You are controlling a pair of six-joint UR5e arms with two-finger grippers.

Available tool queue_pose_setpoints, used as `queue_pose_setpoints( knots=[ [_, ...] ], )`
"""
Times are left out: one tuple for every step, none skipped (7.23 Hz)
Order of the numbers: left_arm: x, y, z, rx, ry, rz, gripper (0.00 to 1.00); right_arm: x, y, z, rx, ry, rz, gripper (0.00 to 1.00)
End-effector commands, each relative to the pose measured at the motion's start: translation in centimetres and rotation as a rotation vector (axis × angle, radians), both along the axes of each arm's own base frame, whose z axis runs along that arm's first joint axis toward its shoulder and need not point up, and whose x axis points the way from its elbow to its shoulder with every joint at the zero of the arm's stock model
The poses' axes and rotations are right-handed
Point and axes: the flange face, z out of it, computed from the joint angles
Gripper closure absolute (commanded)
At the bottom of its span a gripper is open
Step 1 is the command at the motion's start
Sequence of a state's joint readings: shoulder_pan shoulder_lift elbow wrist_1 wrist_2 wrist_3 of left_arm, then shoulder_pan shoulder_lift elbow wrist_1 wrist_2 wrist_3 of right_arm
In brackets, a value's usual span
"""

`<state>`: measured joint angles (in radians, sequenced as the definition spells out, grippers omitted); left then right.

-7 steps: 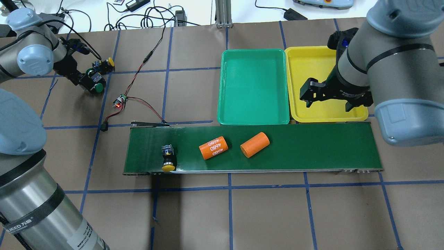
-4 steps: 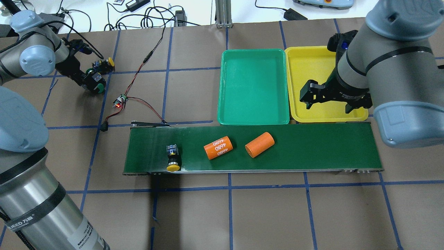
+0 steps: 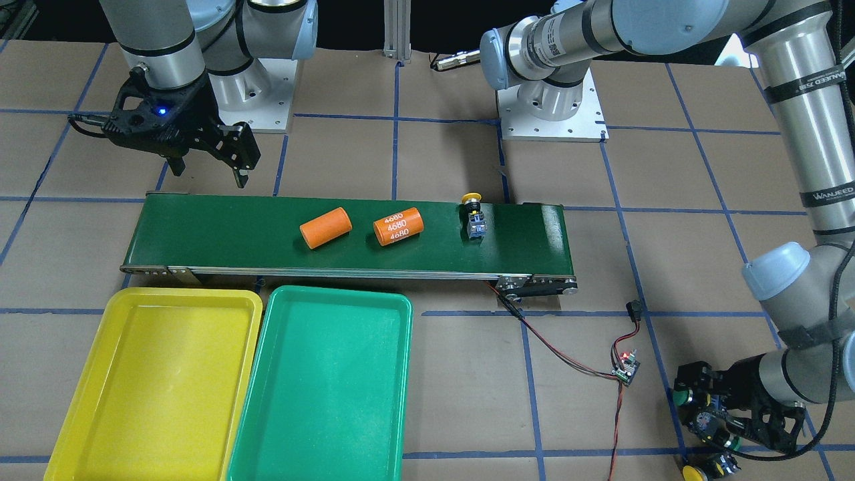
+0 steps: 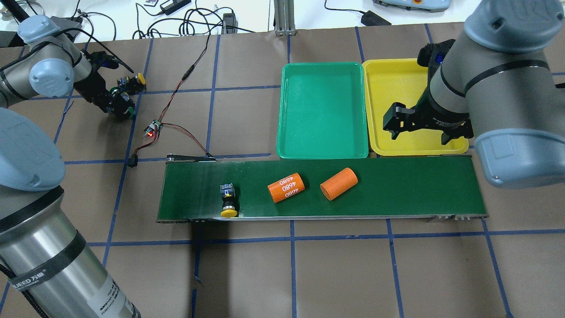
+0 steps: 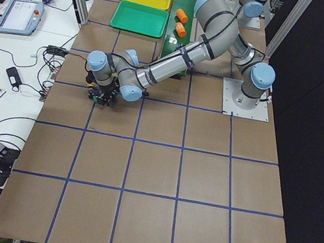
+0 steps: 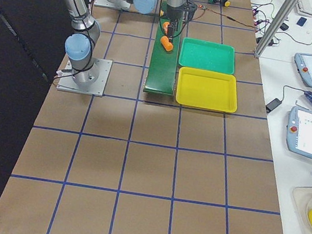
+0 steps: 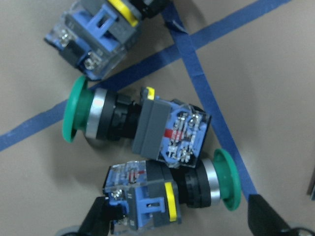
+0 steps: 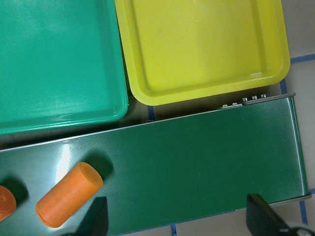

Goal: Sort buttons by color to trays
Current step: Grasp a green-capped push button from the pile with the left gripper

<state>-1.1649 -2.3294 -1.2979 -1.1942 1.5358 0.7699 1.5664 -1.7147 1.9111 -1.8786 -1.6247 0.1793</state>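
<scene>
Green button (image 7: 182, 191) lies between the wide-spread fingers (image 7: 98, 221) of the left gripper (image 7: 182, 219); the right gripper (image 8: 177, 211) hangs equally wide, holding nothing.

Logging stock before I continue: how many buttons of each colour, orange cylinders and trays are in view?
Yellow buttons: 2
Green buttons: 2
Orange cylinders: 2
Trays: 2
Total: 8
</scene>
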Motion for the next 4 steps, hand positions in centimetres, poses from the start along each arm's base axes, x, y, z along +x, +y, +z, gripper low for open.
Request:
queue_pose_setpoints(
  knots=[
    [-0.7,0.1,1.2,-0.002,-0.024,0.037,0.95,-0.4,-0.3,-0.7,0.016,0.021,-0.006,0.0],
    [-1.2,0.8,2.9,0.006,-0.023,0.05,1.0,-0.4,-0.2,-1.0,0.023,0.023,-0.006,0.0],
    [-2.0,2.5,5.7,0.053,0.004,0.088,1.0,-0.4,0.1,-1.7,0.036,0.021,-0.007,0.0],
    [-3.1,4.8,8.8,0.077,0.01,0.13,0.98,-0.4,0.2,-2.1,0.045,0.02,-0.014,0.0]
  ],
)
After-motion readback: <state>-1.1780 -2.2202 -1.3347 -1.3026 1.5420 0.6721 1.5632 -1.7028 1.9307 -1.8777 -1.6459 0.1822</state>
